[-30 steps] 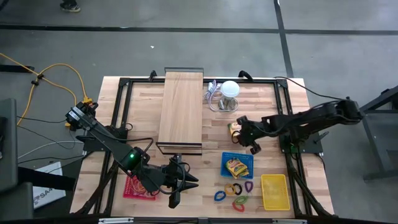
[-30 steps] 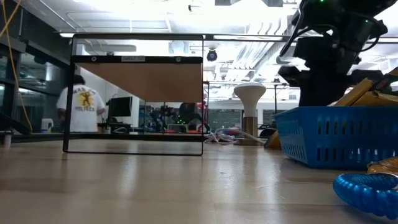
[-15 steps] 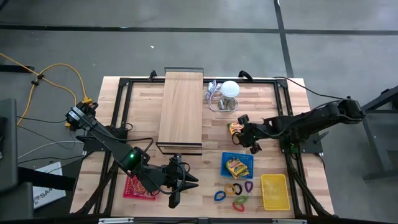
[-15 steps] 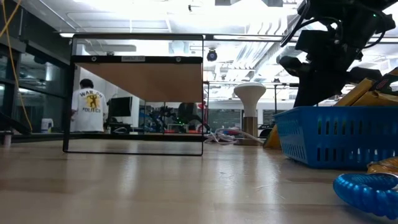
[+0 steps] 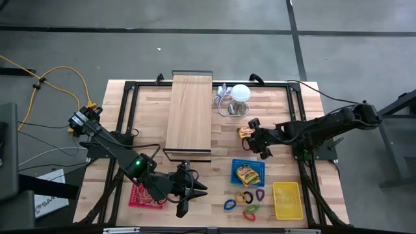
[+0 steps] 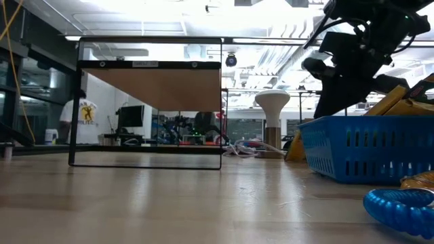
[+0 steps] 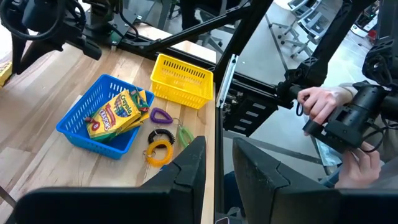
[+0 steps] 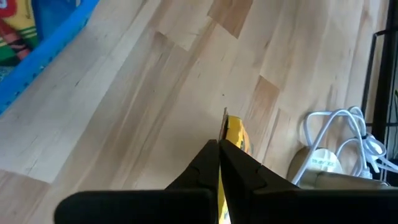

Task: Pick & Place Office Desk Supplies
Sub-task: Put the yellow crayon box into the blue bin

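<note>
The right end effector (image 5: 249, 132) hangs over the wooden bench (image 5: 149, 117), between the white round ball-like object (image 5: 241, 93) and the blue plastic basket (image 5: 247, 173), fingers pinched tight on a thin yellow-orange printed pack (image 8: 235, 137). A similar pack of crayons (image 7: 116, 113) lies in that basket. The left end effector (image 5: 192, 195) rests near the bench's front edge, fingers slightly apart, holding nothing.

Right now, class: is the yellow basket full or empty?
Empty. The yellow basket shows only bare mesh floor from above; the left wrist view shows nothing inside either.
</note>
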Motion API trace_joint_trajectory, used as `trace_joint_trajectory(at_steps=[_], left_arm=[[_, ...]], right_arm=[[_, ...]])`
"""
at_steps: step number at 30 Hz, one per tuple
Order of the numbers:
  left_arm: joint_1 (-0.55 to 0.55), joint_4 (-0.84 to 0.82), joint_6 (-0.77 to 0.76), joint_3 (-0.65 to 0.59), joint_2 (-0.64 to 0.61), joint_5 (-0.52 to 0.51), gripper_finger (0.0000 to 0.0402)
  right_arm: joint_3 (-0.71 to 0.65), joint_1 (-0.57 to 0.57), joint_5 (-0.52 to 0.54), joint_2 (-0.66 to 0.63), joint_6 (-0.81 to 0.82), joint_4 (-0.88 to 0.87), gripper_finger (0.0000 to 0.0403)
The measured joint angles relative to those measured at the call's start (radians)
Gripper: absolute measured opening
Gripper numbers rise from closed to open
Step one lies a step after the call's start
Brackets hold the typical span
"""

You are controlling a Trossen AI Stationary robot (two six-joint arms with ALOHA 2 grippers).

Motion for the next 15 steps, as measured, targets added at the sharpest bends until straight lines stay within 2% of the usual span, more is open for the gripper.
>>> trace_joint_trajectory(at_steps=[8, 15], left_arm=[[0.0, 0.0, 0.0, 0.0, 0.0, 0.0, 0.0077], [0.0, 0.0, 0.0, 0.0, 0.0, 0.0, 0.0077]], right_arm=[[0.0, -0.073, -0.003, 0.0, -0.022, 0.042, 0.0003], [0.0, -0.152, -0.058, 0.0, -0.027, 0.049, 0.0003]])
